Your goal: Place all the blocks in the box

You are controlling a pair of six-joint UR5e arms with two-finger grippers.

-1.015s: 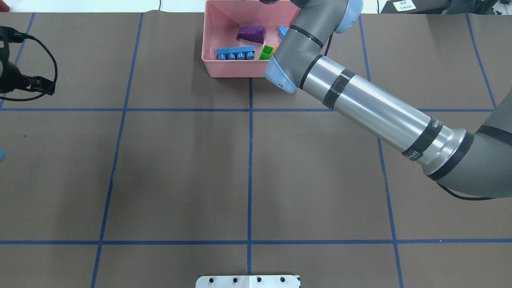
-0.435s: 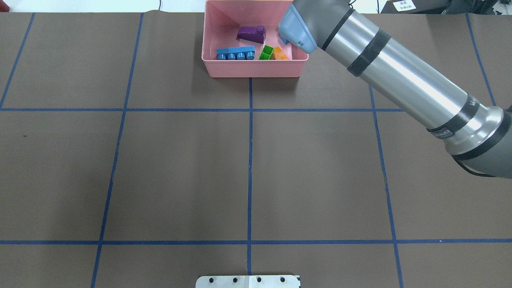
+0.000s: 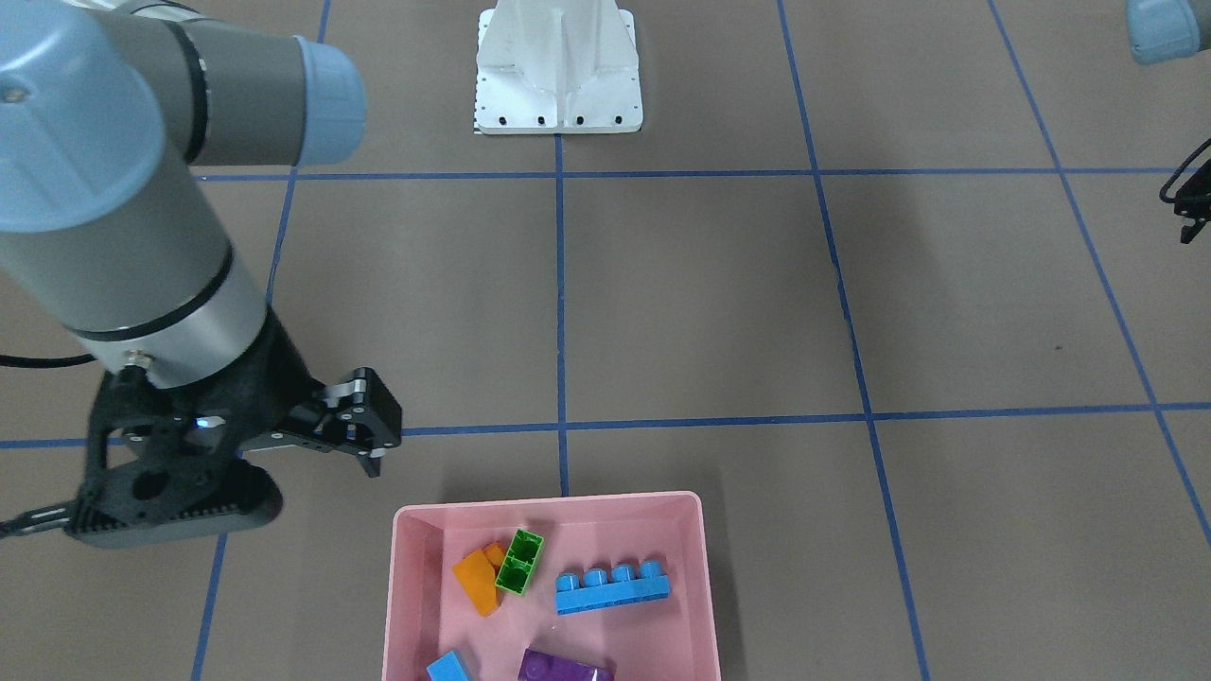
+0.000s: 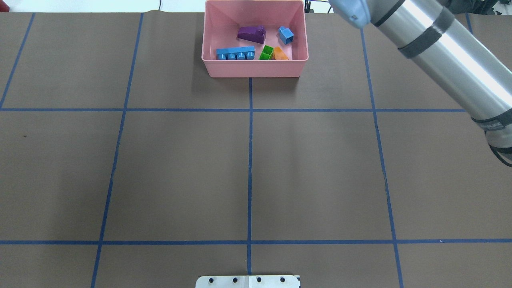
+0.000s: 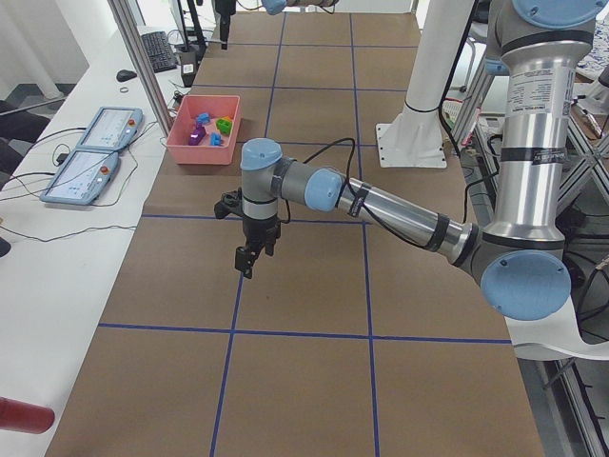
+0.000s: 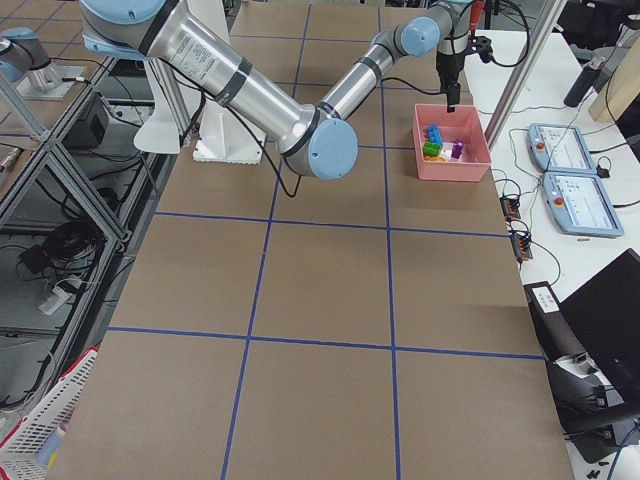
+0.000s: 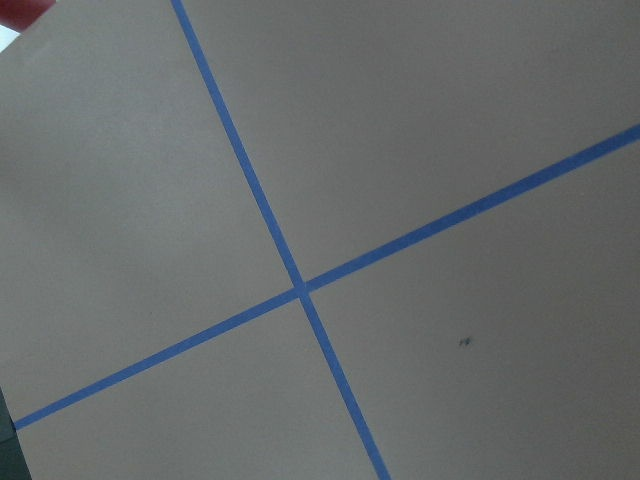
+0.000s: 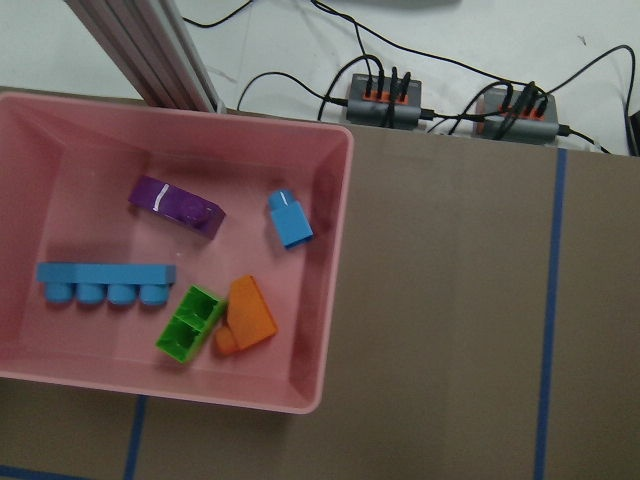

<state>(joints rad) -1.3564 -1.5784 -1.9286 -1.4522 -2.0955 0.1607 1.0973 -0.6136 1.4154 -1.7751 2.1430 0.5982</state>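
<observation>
The pink box (image 4: 256, 69) stands at the table's far edge, at the centre. Inside lie the purple block (image 4: 252, 33), small blue cube (image 4: 286, 35), long blue block (image 4: 235, 53), green block (image 4: 266, 53) and orange block (image 4: 281, 54). The right wrist view looks down on the box (image 8: 330, 300) and all of them, such as the blue cube (image 8: 290, 218). My right gripper (image 3: 378, 435) hangs raised beside the box (image 3: 549, 501) and looks open and empty. My left gripper (image 5: 249, 259) hovers far off over bare table; it is open and empty.
The white base plate (image 4: 248, 281) sits at the near edge. Blue tape lines (image 7: 300, 288) cross the brown table cover. Behind the box are an aluminium post (image 8: 150, 50) and cable adapters (image 8: 385, 100). My right arm's forearm (image 4: 448, 52) spans the far right corner.
My right arm has swung rightward off the box, uncovering the blue cube and orange block. The left gripper has left the overhead view's left edge. The blocks have not moved.
</observation>
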